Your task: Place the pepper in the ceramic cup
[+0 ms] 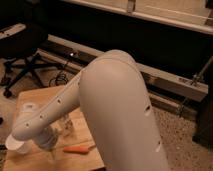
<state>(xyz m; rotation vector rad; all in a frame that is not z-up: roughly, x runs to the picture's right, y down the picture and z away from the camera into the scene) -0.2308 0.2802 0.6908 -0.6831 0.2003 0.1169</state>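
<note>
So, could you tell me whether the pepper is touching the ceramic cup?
Apart. The camera view shows the gripper low over the table, between the ceramic cup and the pepper.

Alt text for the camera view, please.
The robot's white arm reaches down over a wooden table, its open pincer hanging low between the ceramic cup and the orange pepper, which lies on the table. A clear bottle stands behind.
</note>
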